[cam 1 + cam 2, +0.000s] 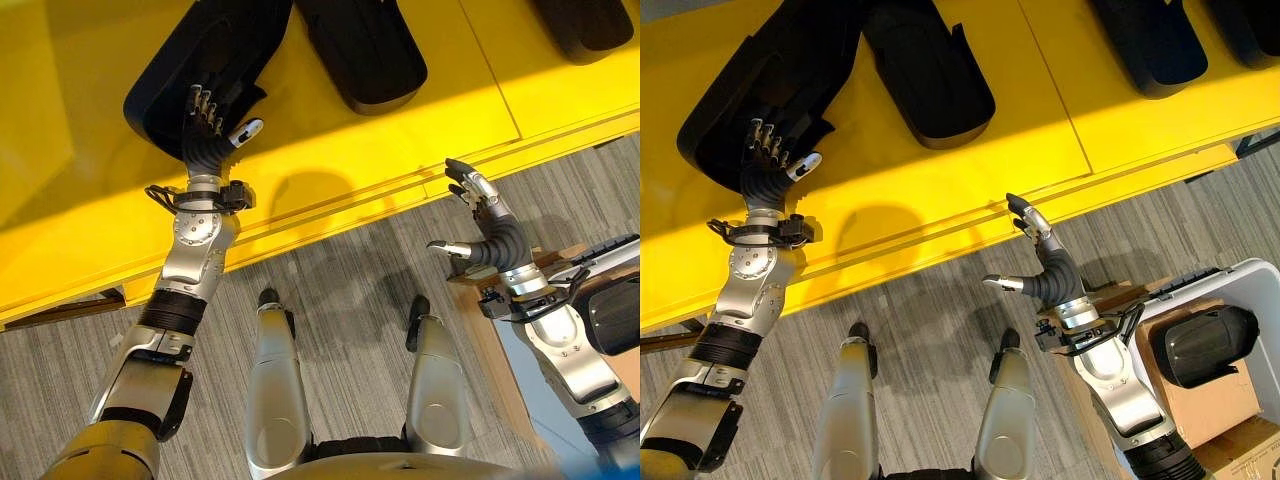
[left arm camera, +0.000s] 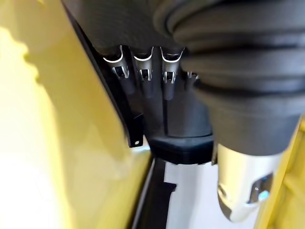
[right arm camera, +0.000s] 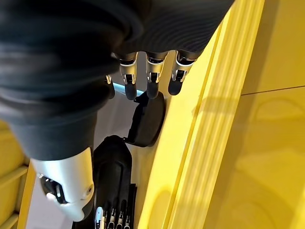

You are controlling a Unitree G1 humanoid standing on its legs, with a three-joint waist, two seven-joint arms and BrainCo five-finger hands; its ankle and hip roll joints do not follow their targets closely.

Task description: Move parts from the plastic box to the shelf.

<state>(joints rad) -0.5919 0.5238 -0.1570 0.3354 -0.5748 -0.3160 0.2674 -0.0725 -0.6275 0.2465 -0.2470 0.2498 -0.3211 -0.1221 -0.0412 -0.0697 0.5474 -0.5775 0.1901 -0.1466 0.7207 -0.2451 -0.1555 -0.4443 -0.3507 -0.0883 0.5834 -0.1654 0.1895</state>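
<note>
At the near right, a dark part [image 1: 1202,345] lies in the white plastic box [image 1: 1262,300] on the floor. Just left of it, the right hand [image 1: 1048,262] hangs beside the yellow shelf's [image 1: 940,190] near edge, fingers loosely spread, holding nothing. Farther left, the left hand [image 1: 768,165] rests on a black part [image 1: 780,70] lying on the shelf, fingers fairly straight against it, thumb out to the side. More black parts [image 1: 930,80] lie farther right along the shelf.
</note>
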